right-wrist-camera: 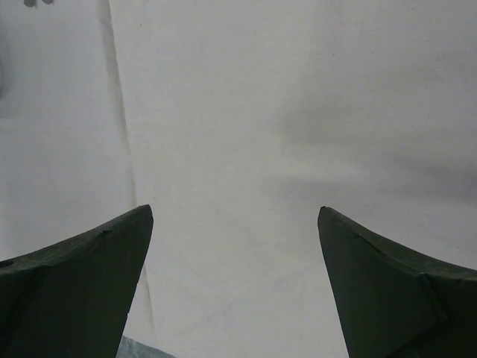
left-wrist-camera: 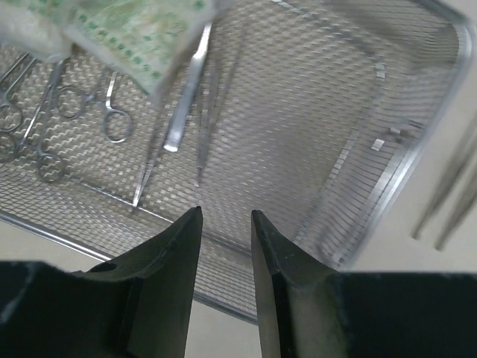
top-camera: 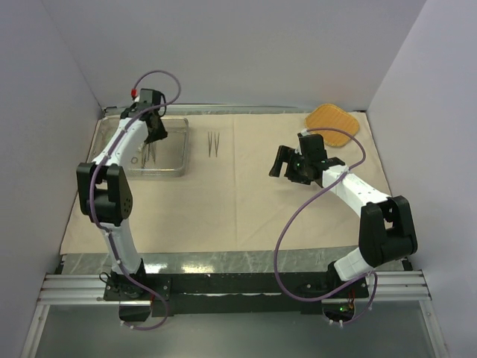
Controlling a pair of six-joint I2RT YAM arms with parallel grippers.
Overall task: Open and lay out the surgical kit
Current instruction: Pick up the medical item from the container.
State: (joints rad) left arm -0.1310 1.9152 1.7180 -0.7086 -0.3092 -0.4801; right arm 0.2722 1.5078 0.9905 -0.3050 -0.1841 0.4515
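Observation:
The beige wrapping cloth (top-camera: 246,201) lies spread flat over the table. The steel wire-mesh tray (top-camera: 182,149) stands on it at the far left. My left gripper (top-camera: 154,134) hovers over the tray. In the left wrist view it (left-wrist-camera: 226,212) is narrowly open and empty above the tray's near rim (left-wrist-camera: 425,142). Inside lie ring-handled forceps (left-wrist-camera: 112,112), thin tweezers (left-wrist-camera: 186,97) and two green-white packets (left-wrist-camera: 134,37). Two tweezers (top-camera: 214,143) lie on the cloth right of the tray. My right gripper (top-camera: 283,165) is wide open and empty above bare cloth (right-wrist-camera: 261,112).
An orange woven pad (top-camera: 333,119) lies at the far right corner of the cloth. Grey walls close in the left, back and right sides. The cloth's near edge ends ahead of the arm bases and rail (top-camera: 238,283).

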